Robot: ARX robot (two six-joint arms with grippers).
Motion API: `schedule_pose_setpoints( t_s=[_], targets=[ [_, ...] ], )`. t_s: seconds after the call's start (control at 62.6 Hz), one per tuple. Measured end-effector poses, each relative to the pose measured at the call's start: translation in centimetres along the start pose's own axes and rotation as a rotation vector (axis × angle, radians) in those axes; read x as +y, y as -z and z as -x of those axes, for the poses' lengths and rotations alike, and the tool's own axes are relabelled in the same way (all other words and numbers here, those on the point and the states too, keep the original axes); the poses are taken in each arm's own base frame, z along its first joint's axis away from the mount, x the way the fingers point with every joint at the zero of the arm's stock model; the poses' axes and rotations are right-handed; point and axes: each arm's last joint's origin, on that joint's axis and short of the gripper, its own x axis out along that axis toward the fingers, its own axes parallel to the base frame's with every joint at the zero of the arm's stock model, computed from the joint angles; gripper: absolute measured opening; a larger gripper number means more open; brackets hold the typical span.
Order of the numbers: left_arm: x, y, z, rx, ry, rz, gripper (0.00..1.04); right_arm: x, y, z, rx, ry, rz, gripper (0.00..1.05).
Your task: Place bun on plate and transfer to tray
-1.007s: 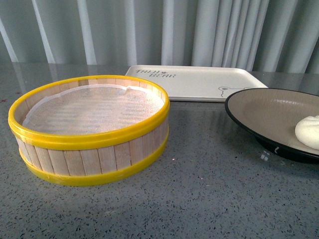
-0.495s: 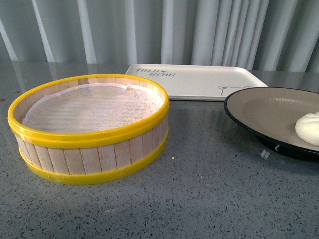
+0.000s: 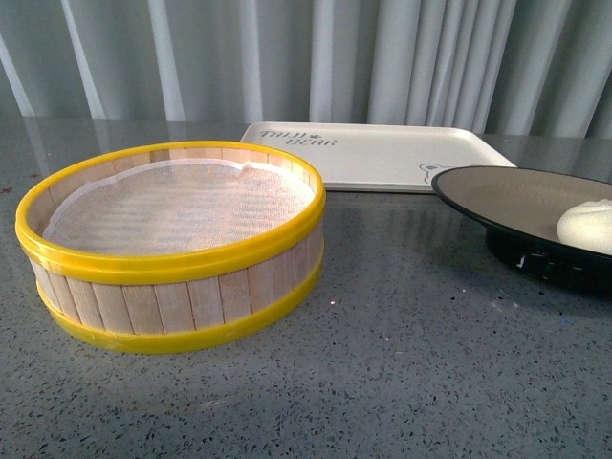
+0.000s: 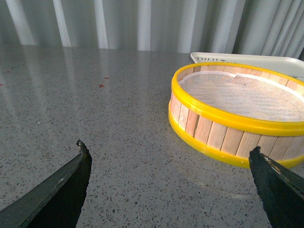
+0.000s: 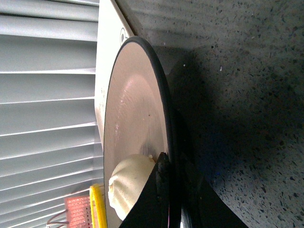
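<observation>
1. A grey speckled table (image 3: 402, 382) runs back to a pale pleated curtain (image 3: 287, 57).
2. The small round cream-white steamed bun (image 3: 585, 226) lies inside the wide, shallow, black-rimmed tan-grey plate (image 3: 507, 196) at the far right, so the first step looks done.
3. The right pincer (image 5: 171, 190) is clamped on the plate's rim just beside the bun, held low and side-on. It is probably set to carry the plate to the flat cream-white rectangular plastic tray (image 3: 382, 158) behind.
4. The left pincer (image 4: 168, 146) hovers spread wide and empty near the yellow-rimmed wooden steamer basket (image 4: 228, 128), apparently parked.

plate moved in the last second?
Yes: the plate has risen, its rim now hiding more of the bear drawing on the tray.
</observation>
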Motion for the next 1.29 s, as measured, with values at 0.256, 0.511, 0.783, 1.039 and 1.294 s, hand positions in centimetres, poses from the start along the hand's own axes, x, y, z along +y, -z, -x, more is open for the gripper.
schedule_pose_setpoints(
  t_s=[0.256, 0.511, 0.783, 1.039, 1.294],
  targets=[
    [0.0, 0.0, 0.0, 0.0, 0.0, 0.0, 0.98, 1.6, 1.6, 0.1, -0.015, -0.085, 0.083, 0.02],
    [0.0, 0.0, 0.0, 0.0, 0.0, 0.0, 0.98, 3.9, -0.1, -1.3, -0.124, -0.178, 0.093, 0.02],
    [0.0, 0.0, 0.0, 0.0, 0.0, 0.0, 0.98, 6.1, -3.7, -6.1, -0.138, -0.17, 0.065, 0.02],
    [0.0, 0.0, 0.0, 0.0, 0.0, 0.0, 0.98, 8.1, -5.6, -11.1, -0.111, -0.158, 0.081, 0.02],
    [0.0, 0.0, 0.0, 0.0, 0.0, 0.0, 0.98, 10.4, -6.5, -14.6, -0.07, -0.159, 0.094, 0.02]
  ],
)
